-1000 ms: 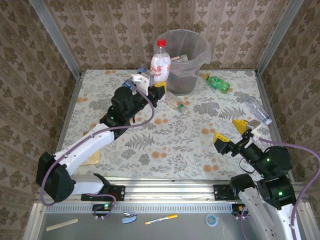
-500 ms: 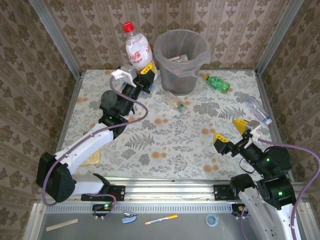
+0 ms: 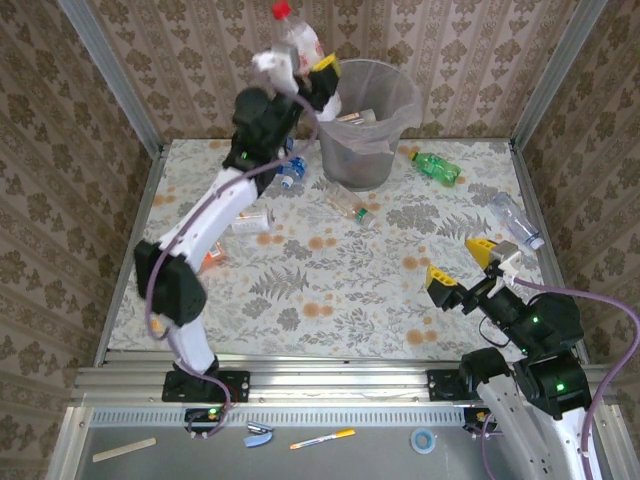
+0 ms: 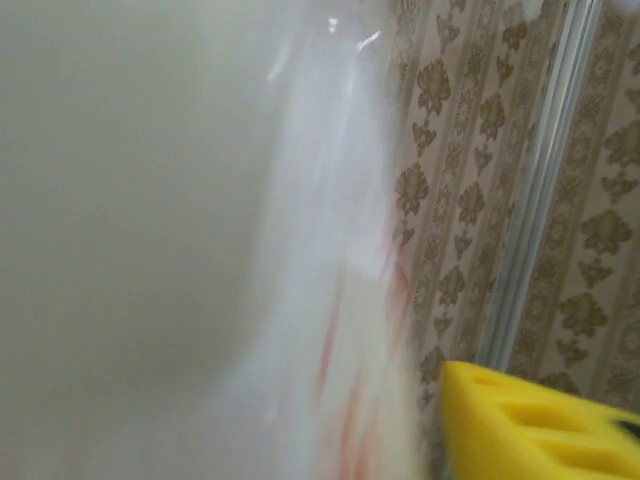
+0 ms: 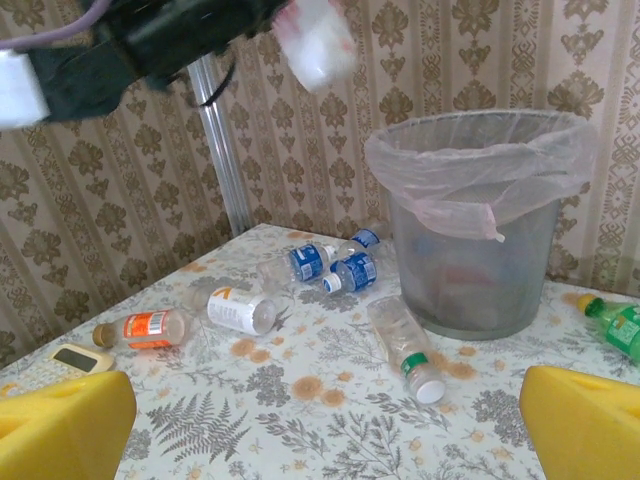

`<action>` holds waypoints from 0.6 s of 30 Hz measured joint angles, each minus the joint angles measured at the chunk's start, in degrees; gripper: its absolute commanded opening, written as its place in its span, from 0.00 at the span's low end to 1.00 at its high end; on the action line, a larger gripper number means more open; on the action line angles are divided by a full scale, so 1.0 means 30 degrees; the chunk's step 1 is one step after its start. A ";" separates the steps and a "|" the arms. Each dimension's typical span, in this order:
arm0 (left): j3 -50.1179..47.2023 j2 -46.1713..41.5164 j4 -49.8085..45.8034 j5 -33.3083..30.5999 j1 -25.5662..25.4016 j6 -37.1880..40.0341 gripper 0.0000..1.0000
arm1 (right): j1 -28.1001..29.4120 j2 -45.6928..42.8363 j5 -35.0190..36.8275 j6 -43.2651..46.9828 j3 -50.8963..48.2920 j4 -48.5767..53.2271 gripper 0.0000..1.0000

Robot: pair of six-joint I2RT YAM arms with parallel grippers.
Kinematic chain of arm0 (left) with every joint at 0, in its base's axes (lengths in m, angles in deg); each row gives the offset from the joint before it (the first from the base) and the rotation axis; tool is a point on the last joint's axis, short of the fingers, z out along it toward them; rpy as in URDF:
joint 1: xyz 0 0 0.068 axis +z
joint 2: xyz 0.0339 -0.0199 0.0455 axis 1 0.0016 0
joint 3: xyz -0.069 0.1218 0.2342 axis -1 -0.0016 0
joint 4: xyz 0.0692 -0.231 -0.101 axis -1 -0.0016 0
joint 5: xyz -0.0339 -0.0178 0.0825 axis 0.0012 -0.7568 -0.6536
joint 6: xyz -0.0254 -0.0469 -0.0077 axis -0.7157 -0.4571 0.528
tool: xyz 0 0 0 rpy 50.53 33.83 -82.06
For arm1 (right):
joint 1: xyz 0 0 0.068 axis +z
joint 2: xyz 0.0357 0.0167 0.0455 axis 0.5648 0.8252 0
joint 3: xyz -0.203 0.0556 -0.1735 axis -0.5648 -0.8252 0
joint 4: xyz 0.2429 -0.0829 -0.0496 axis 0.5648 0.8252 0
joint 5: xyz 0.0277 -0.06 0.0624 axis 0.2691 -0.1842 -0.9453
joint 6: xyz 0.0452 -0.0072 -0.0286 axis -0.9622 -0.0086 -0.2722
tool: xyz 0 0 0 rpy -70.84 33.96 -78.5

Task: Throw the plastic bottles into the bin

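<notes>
Clear red-capped bottle (image 3: 303,42) held high, upper centre, at left gripper (image 3: 295,65), grip unclear; next move is likely a release over the bin (image 3: 385,165). Right gripper (image 3: 460,263) fingers apart.

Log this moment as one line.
left gripper: high beside bin, red-capped bottle between fingers, grip unclear | right gripper: open, empty

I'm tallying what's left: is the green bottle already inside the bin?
No, the green bottle lies on the table beside the bin, to its right in the top view.
</notes>
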 measured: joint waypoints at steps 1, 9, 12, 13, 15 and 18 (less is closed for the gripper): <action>0.2244 0.1326 -0.1144 0.0233 0.0131 -0.0233 1.00 | 0.0000 0.0000 0.0000 0.0007 0.0000 0.0007 1.00; 1.2823 0.7817 -1.0324 0.1909 0.0714 -0.2040 1.00 | 0.0000 -0.0073 -0.0444 0.0321 -0.0350 0.0080 1.00; 1.1191 0.6506 -1.1810 0.1836 0.0780 -0.1960 1.00 | 0.0000 -0.0379 -0.0517 0.0350 -0.0627 0.0248 1.00; 1.0207 0.5763 -1.1927 0.1792 0.0845 -0.1931 1.00 | 0.0000 -0.0517 -0.0517 0.0350 -0.0663 0.0313 1.00; 0.7730 0.3519 -1.2072 0.1559 0.0874 -0.1800 1.00 | 0.0000 -0.0743 -0.0517 0.0350 -0.0678 0.0321 1.00; 0.5224 0.0342 -1.1941 0.1268 0.0984 -0.1566 1.00 | 0.0000 -0.0801 -0.0517 0.0350 -0.0685 0.0299 1.00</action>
